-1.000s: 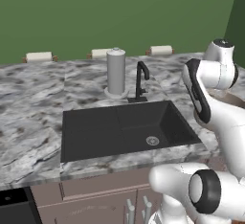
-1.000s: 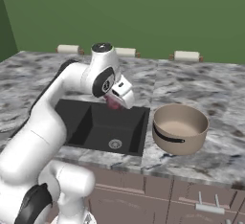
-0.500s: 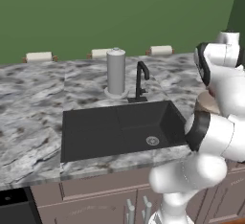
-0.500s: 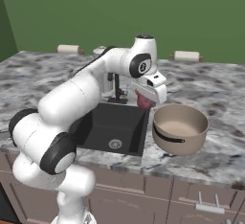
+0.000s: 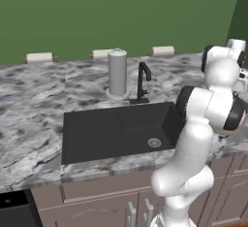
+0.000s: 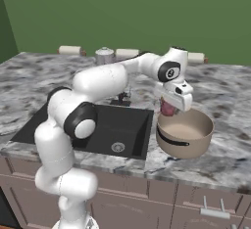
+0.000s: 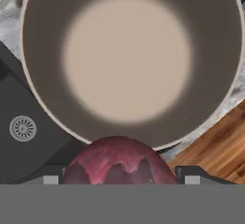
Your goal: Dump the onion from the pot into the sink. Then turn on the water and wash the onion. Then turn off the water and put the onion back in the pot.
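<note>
Here the end effector (image 6: 168, 109) grips the onion (image 7: 116, 160) above the unlabelled pot (image 6: 188, 140); sink (image 5: 97, 134) alongside.

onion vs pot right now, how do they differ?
The onion is a small reddish-purple ball; the pot is a wide tan bowl shape, far larger. The onion sits between the fingers of the gripper above the pot's rim; the pot rests on the counter right of the sink, with nothing inside. Both are round.

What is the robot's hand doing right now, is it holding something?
Hand: closed on the onion, holding it right above the empty pot.
</note>
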Available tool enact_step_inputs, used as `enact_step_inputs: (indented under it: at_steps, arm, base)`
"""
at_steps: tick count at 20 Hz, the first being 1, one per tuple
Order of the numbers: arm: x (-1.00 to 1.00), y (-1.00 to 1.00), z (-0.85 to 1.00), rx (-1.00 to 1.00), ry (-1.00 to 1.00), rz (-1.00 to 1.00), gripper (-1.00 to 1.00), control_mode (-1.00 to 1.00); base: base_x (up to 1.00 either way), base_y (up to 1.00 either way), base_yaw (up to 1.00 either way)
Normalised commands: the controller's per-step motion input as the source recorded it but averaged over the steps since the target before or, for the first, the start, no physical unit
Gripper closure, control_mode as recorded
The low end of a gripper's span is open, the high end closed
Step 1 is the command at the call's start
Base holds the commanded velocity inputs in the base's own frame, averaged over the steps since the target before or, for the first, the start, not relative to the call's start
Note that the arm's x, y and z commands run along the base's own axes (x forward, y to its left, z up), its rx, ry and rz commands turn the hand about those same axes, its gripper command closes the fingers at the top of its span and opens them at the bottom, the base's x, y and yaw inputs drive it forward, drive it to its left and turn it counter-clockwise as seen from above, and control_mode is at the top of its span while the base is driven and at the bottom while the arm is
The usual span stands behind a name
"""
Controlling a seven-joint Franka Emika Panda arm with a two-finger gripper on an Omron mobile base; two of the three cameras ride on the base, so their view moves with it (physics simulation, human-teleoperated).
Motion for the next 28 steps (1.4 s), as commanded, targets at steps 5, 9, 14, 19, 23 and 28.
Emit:
enact_step_inputs:
  at_steps: [5,9,14,19,23,28]
  arm:
    - [0.39,-0.42,-0.5,0.04,0.0,0.0,1.0,-1.0]
    - [0.16,-0.28,-0.55,0.0,0.0,0.0,1.0,-1.0]
    - [0.11,-0.18,-0.68,0.0,-0.03,0.0,1.0,-1.0]
    - [0.11,-0.02,-0.58,0.0,-0.09,0.0,1.0,-1.0]
    - [0.07,0.0,-0.46,0.0,-0.17,0.0,1.0,-1.0]
    - [0.07,0.0,-0.45,-0.03,-0.16,0.0,-1.0,-1.0]
  base:
    - [0.0,0.0,0.0]
    - [0.0,0.0,0.0]
    - [0.0,0.0,0.0]
    - [0.0,0.0,0.0]
    - [0.0,0.0,0.0]
    - [0.0,0.0,0.0]
